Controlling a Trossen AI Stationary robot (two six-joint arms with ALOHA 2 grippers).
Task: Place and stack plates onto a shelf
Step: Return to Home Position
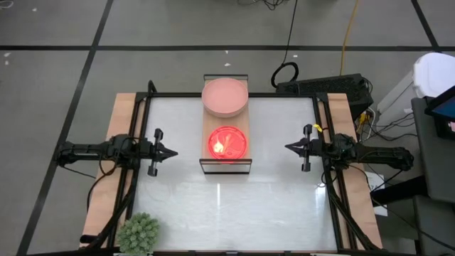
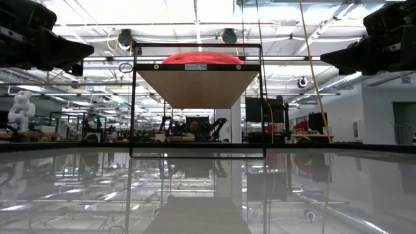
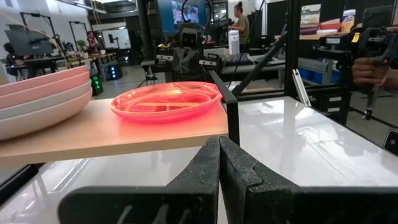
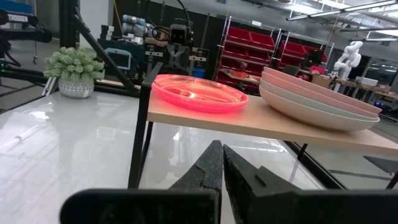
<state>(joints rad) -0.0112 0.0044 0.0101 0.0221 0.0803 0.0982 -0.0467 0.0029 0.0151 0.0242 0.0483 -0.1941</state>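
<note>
Shelf: we see the wooden shelf (image 1: 226, 121) on its black frame between the two arms, reaching to the far edge of the table (image 1: 227, 206).
Big plates: a stack of big plates (image 1: 225, 96) sits on the shelf's far end, pink on top, and our wrist views show paler ones beneath.
Small plates: the small plates (image 1: 227, 143), glowing pink and orange, lie on the shelf's near end, just beside the big stack; we cannot tell how many there are.
Left claw: the left claw (image 1: 174, 152) hangs above the table to the shelf's left, pointing at it, fingers pressed together on nothing.
Right claw: the right claw (image 1: 288, 147) mirrors it on the shelf's right, fingers likewise together and empty.
Plant: we find a spiky green plant (image 1: 139, 232) at the table's near left corner.
</note>
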